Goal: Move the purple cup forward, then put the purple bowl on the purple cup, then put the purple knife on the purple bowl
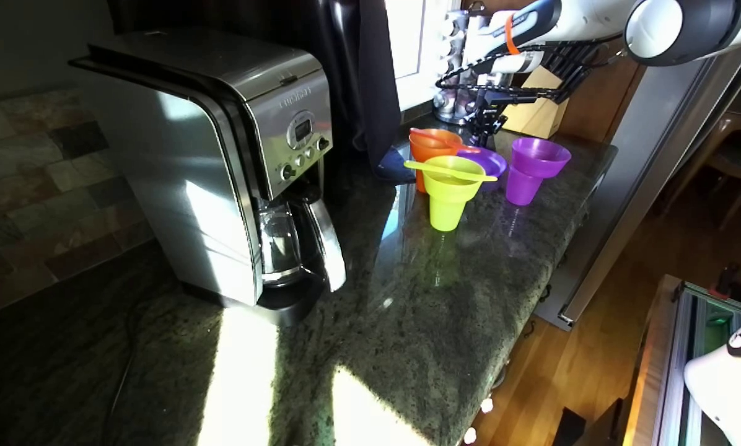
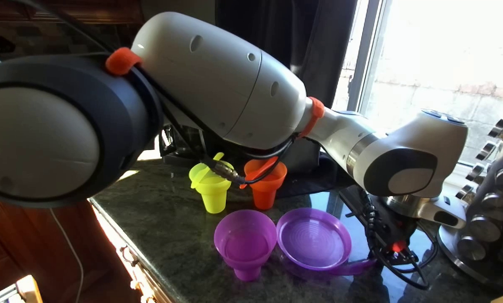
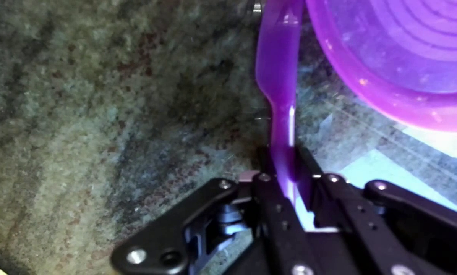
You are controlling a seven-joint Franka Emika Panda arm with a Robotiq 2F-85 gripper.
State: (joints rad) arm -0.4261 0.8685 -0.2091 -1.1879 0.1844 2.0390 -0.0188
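Purple long plastic knife (image 3: pixel 280 68): my black two-finger claw (image 3: pixel 285 162) pinches it, likely to top the round purple plastic bowl (image 2: pixel 245 237).

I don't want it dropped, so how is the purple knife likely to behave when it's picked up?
The purple knife looks like slim plastic, so it's probably light and may flex a little. Its glossy highlights suggest it could slip. It reaches well past the gripper, so its far end might dip or swivel.
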